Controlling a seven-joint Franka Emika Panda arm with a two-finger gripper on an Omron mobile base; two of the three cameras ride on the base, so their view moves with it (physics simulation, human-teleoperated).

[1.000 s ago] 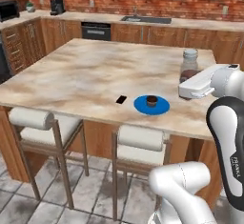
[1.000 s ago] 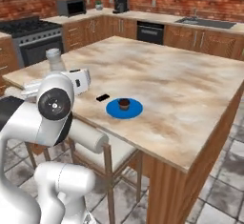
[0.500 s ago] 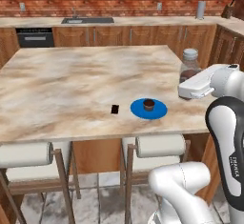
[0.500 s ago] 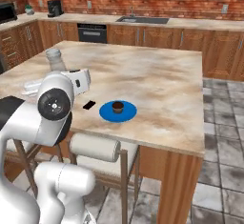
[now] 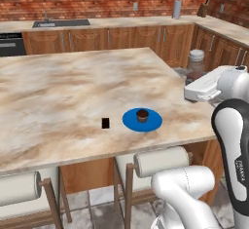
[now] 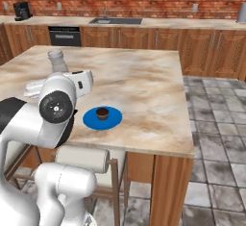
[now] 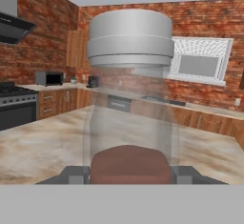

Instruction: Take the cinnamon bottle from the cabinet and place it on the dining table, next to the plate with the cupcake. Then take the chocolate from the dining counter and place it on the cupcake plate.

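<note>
Where left base view looks across the bench (image 5: 58,91): cinnamon bottle (image 5: 196,63) off the right edge, plate (image 5: 142,120) with cupcake (image 5: 142,115) and chocolate (image 5: 105,123) near the front edge. Right base view: bottle over left part of the bench. Hand view: fingers (image 7: 128,175) clamped on bottle base.

the one piece of lettering here runs down the robot's dark forearm (image 5: 241,167) at the right edge of the left base view, and it reads FRANKA. the bottle (image 7: 129,99), the blue plate (image 5: 142,120) and the marbled surface (image 5: 63,91) carry no readable text.
</note>
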